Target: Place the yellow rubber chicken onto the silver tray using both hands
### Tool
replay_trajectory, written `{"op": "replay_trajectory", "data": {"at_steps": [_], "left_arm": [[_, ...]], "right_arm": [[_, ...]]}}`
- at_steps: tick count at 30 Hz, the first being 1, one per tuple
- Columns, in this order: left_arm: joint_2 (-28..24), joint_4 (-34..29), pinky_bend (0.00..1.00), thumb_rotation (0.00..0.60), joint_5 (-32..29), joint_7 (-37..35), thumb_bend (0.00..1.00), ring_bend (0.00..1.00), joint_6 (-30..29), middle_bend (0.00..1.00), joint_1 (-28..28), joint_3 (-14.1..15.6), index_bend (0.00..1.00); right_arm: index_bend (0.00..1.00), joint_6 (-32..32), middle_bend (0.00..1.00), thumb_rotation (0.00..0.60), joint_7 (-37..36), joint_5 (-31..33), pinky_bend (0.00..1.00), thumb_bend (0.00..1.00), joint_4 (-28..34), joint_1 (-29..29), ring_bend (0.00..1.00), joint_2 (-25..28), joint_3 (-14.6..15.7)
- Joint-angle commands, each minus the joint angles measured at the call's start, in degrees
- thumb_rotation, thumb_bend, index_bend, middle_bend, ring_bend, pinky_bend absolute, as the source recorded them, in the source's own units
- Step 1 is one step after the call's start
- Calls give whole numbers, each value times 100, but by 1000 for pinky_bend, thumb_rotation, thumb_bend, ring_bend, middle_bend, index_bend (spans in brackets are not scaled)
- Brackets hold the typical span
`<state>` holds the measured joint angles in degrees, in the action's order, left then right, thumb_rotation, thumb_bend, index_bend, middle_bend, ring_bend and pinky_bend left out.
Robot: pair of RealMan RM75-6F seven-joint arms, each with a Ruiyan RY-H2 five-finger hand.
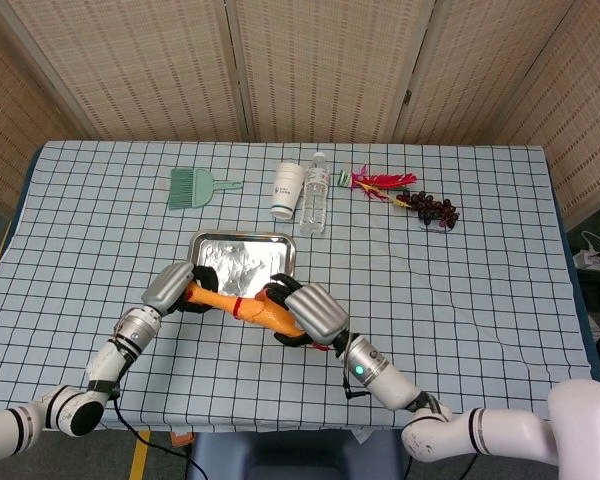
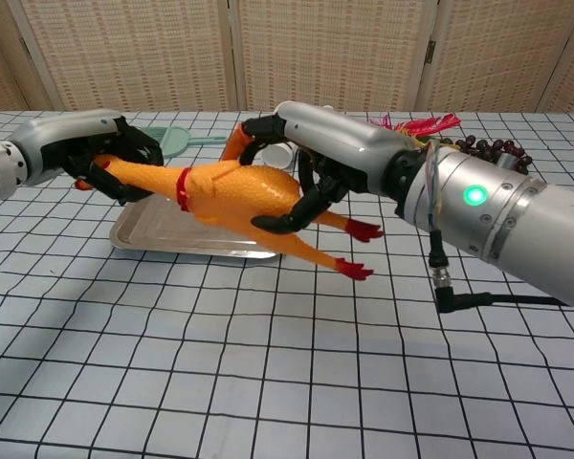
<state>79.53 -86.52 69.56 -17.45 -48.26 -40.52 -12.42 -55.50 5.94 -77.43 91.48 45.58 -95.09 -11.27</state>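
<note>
Rubber chicken carried in the air at the tray's near edge

The left hand (image 2: 110, 158) grips the neck and head of the yellow rubber chicken (image 2: 225, 191); the right hand (image 2: 306, 158) wraps its body. It hangs just above the silver tray (image 1: 242, 257), partly short of it. Next, it seems: move it farther over the tray, lower, then release.
</note>
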Motion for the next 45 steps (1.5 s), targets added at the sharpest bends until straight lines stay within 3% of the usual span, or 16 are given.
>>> {"op": "replay_trajectory", "data": {"at_steps": [1,12,20,28,31,36,38,39,41,45], "left_arm": [[-54,24,550,600,-50,-49,786,483,6,689,-9,-60,804],[-90,567,558,600,-783,5,785,490,704,692,-297,-227,806],[190,1463,557,600,-1579,491,782,490,1362,692,-703,-168,806],[741,2447,553,600,-2136,830,755,490,1570,678,-998,-198,792],[894,2749,543,600,-2247,915,666,489,1720,616,-1069,-173,686],[984,2881,504,600,-2026,756,573,430,1774,419,-1020,-213,316],[984,2847,454,600,-1977,646,553,306,1869,267,-992,-233,105],[938,2787,430,600,-2018,544,546,244,2074,191,-994,-256,56],[884,2747,358,600,-2068,464,518,58,2310,14,-1025,-279,0],[1029,2840,322,600,-1989,537,475,0,2023,0,-1029,-305,0]], "right_arm": [[0,226,0,600,-188,21,0,68,263,57,0,306,25],[0,-665,0,600,-1332,-751,0,52,126,-153,0,490,-188],[0,-883,0,600,-1467,-711,0,52,65,-273,0,849,-309],[0,-820,0,600,-1528,-636,0,52,-80,-296,0,935,-247],[0,-782,0,600,-1570,-599,0,52,-180,-284,0,921,-236],[0,-760,0,600,-1664,-566,0,52,-315,-275,0,896,-229],[0,-772,0,600,-1687,-575,0,52,-350,-280,0,877,-213],[0,-750,0,600,-1704,-562,0,52,-378,-261,0,865,-225],[0,-733,0,600,-1713,-564,0,52,-398,-268,0,845,-181],[0,-737,0,600,-1671,-570,0,52,-387,-281,0,843,-142]]}}
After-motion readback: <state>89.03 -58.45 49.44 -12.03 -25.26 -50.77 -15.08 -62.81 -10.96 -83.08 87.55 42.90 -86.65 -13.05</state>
